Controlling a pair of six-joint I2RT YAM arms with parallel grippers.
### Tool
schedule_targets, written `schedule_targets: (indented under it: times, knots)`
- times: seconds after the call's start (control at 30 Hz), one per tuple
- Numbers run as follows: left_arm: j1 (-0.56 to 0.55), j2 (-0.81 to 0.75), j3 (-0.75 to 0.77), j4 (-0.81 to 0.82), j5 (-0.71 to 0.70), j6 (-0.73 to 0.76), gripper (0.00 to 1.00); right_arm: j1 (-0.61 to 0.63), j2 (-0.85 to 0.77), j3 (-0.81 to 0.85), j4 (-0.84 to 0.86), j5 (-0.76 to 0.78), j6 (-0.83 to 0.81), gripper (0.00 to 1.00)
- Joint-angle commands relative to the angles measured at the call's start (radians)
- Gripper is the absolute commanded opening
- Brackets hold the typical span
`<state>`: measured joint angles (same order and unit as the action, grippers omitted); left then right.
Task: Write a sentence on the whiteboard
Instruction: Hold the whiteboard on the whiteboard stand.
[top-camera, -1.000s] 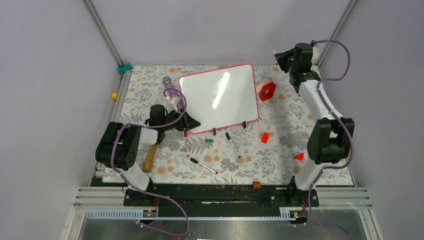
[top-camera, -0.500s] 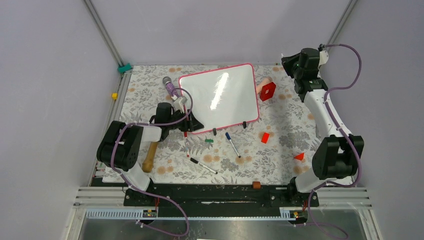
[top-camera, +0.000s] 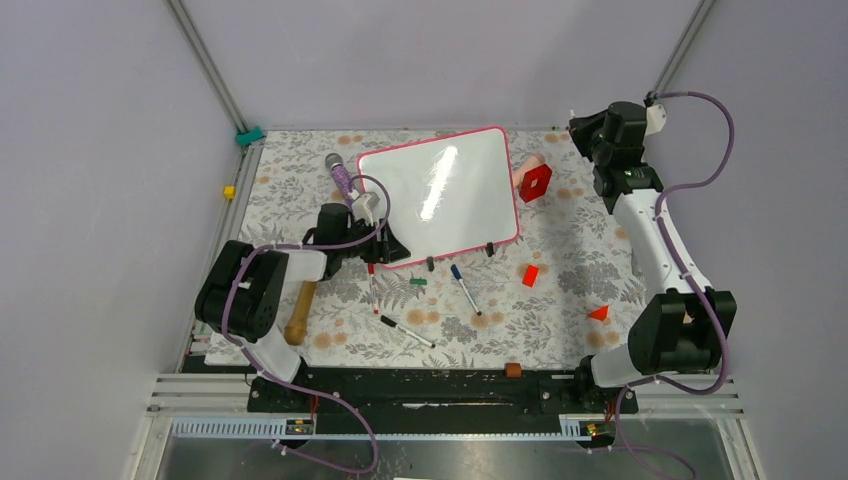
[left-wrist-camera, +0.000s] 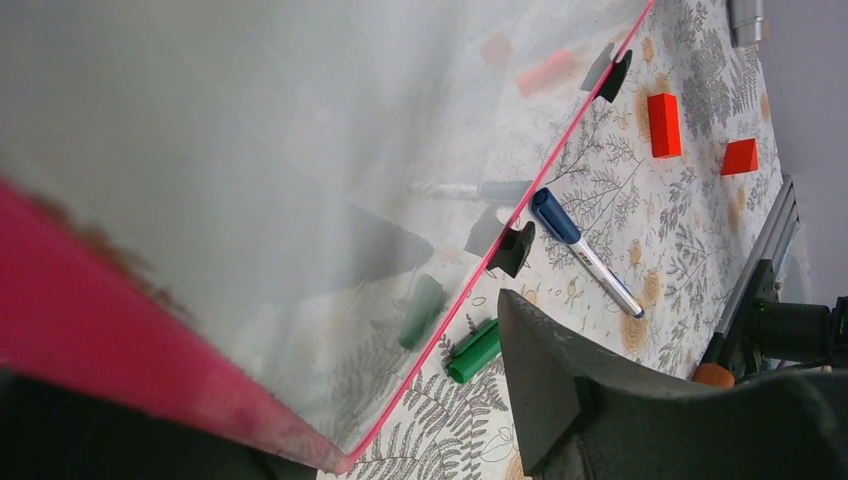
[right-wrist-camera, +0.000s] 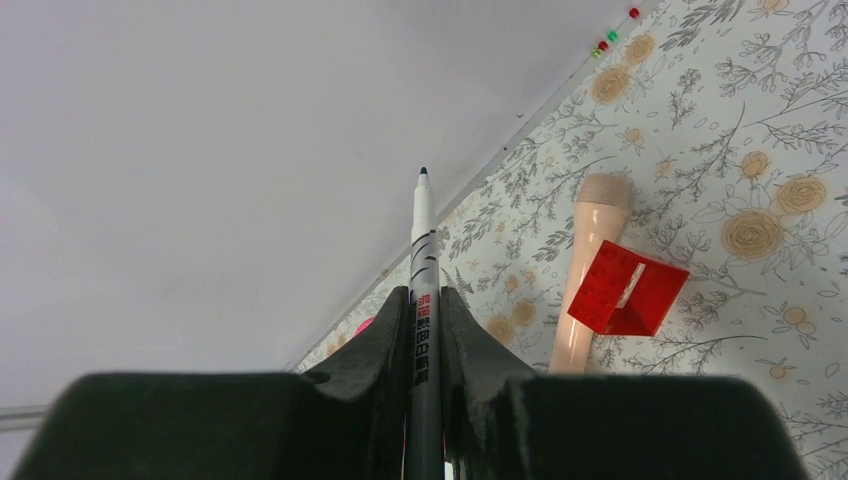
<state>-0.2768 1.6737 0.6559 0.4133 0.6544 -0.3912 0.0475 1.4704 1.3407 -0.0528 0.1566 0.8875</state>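
1. Floral cloth (top-camera: 560, 335) covers the table. The whiteboard (top-camera: 470, 205) stands at the far middle of it on small black feet, with its long side running about left to right.
2. The right gripper (right-wrist-camera: 425, 295) is clamped on an uncapped marker (right-wrist-camera: 423, 230) with a dark tip. The tip faces the back wall, not the board. The board lies to this arm's left and lower, well apart, with a red block (top-camera: 535, 183) between them.
3. The left gripper (top-camera: 385, 245) is the nearer one, at the board's near left corner. The corner sits between its jaws, but I cannot tell if they pinch it.
4. I see no sentence on the board, only glare. The marker barrel carries red and black print, too small to read.
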Motion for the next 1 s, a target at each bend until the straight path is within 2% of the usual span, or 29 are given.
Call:
schedule_targets:
  times: [0.0,0.23,0.3,0.37,0.5,0.57,0.6,0.77,0.83,0.97]
  knots:
    - [0.008,-0.036,0.003,0.039,-0.04,0.005,0.59,-0.001,-0.066,-0.002,-0.012,0.012,-0.051,0.0]
    - [0.077,-0.126,-0.093,0.108,-0.046,-0.046,0.64,-0.001,-0.133,-0.062,-0.026,-0.072,-0.039,0.0]
    - [0.092,-0.158,-0.126,0.135,-0.06,-0.067,0.72,-0.002,-0.149,-0.081,-0.024,-0.098,-0.026,0.0]
    - [0.104,-0.189,-0.155,0.153,-0.078,-0.076,0.84,-0.002,-0.161,-0.096,-0.021,-0.129,-0.022,0.0]
    - [0.114,-0.267,-0.188,0.14,-0.136,-0.068,0.9,-0.003,-0.186,-0.12,-0.025,-0.153,-0.03,0.0]
    - [0.116,-0.313,-0.195,0.103,-0.191,-0.051,0.98,-0.001,-0.198,-0.129,-0.023,-0.154,-0.036,0.0]
    - [0.116,-0.336,-0.199,0.081,-0.233,-0.043,0.99,0.0,-0.204,-0.132,-0.021,-0.154,-0.039,0.0]
    - [0.117,-0.451,-0.246,0.071,-0.38,-0.03,0.99,-0.001,-0.209,-0.133,-0.011,-0.242,-0.059,0.0]
    - [0.117,-0.525,-0.255,0.007,-0.534,-0.073,0.99,-0.001,-0.214,-0.13,-0.003,-0.277,-0.075,0.0]
    - [0.117,-0.625,-0.308,0.008,-0.695,-0.083,0.99,0.0,-0.237,-0.119,-0.009,-0.315,-0.127,0.0]
